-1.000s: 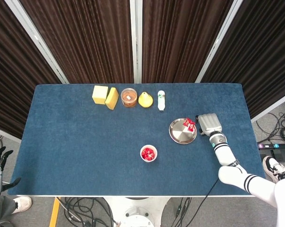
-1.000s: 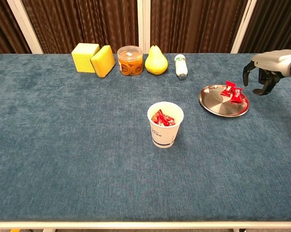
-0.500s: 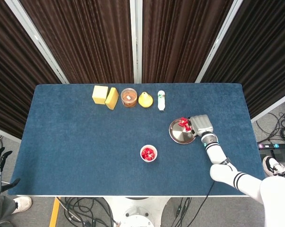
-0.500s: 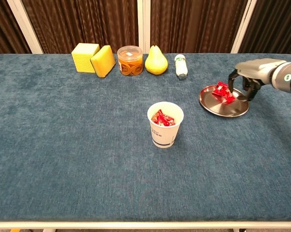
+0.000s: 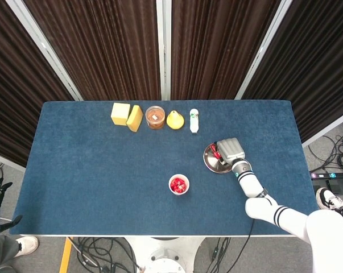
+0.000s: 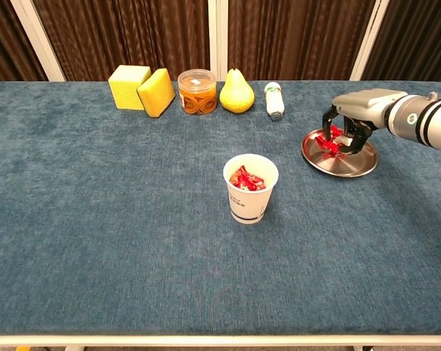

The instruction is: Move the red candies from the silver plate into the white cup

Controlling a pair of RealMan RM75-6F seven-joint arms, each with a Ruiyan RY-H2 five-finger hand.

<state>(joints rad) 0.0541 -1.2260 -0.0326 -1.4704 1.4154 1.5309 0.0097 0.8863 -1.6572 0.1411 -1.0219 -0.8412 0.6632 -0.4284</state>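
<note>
Closing over the red candies on the silver plate at right of frame, the right hand curls its fingers around them; whether they are truly gripped I cannot tell. A loose pinch could drop them onto the counter short of the white cup.

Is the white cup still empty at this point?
No, the white cup already holds red candies, visible inside its rim in the chest view.

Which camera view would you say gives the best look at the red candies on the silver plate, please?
The chest view: the red candies show between the right hand's fingers on the silver plate. In the head view that hand hides most of them.
</note>
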